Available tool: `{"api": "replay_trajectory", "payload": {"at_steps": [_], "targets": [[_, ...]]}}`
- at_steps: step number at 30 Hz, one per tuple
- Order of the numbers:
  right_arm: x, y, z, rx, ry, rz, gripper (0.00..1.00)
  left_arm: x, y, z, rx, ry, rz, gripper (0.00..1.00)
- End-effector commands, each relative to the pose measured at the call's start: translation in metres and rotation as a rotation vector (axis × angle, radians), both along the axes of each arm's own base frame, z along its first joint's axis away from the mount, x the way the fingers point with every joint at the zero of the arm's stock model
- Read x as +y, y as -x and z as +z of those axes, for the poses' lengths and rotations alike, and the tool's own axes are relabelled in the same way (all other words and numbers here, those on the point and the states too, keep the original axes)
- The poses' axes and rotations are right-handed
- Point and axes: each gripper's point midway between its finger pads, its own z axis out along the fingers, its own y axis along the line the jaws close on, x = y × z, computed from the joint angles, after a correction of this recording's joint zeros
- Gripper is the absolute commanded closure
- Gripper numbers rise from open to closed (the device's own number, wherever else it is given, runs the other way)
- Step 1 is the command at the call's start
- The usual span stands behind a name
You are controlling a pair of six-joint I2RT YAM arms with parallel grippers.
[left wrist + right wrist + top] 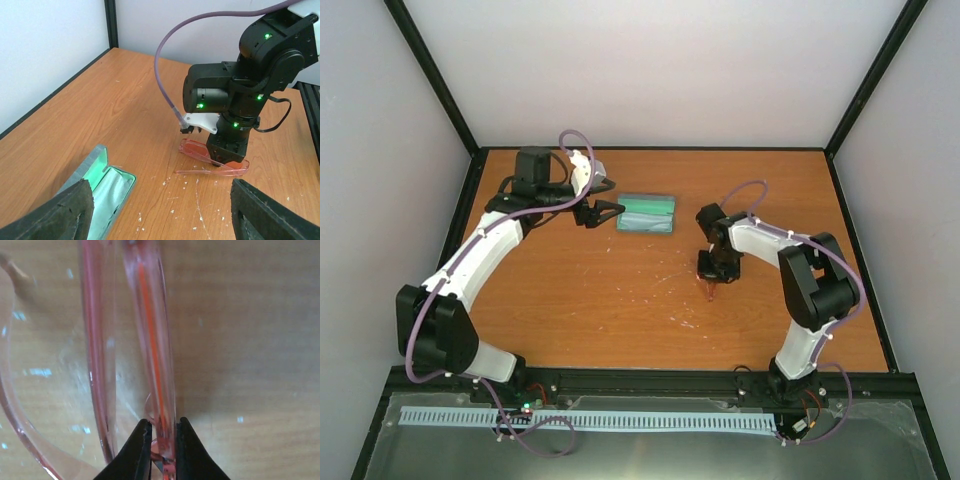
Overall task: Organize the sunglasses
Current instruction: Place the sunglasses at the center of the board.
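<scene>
The red-pink sunglasses point(215, 159) lie on the table under my right gripper point(711, 268). In the right wrist view my right gripper point(163, 432) has its two black fingertips shut on the frame of the sunglasses point(152, 350), right at the table surface. In the top view only a small pink tip of the sunglasses point(710, 291) shows below the gripper. My left gripper point(610, 209) is open and empty, just left of the open grey-blue case point(648, 213). In the left wrist view the case point(100, 187) lies at lower left, with the light blue cloth point(107, 192) inside it.
The orange-brown table point(620, 290) has white scuff marks in the middle. Black frame posts and pale walls close off the left, right and back. A black rail with a perforated strip point(590, 420) runs along the near edge.
</scene>
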Motion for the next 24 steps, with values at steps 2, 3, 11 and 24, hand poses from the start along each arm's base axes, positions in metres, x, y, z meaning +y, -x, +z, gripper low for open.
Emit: {"api": "replay_trajectory", "payload": {"at_steps": [2, 3, 11, 24], "targets": [[-0.013, -0.01, -0.019, 0.013, 0.112, 0.015, 0.9, 0.005, 0.001, 0.012, -0.069, -0.005, 0.015, 0.25], [-0.014, -0.011, -0.021, 0.017, 0.121, 0.018, 0.88, 0.006, 0.001, 0.011, -0.07, -0.008, 0.017, 0.25], [-0.024, -0.014, 0.004, -0.012, 0.174, 0.012, 0.76, 0.006, 0.001, 0.007, -0.066, -0.013, 0.02, 0.25], [-0.018, -0.036, 0.062, -0.122, 0.012, -0.091, 0.52, 0.005, 0.0, 0.007, -0.066, -0.004, 0.015, 0.26]]}}
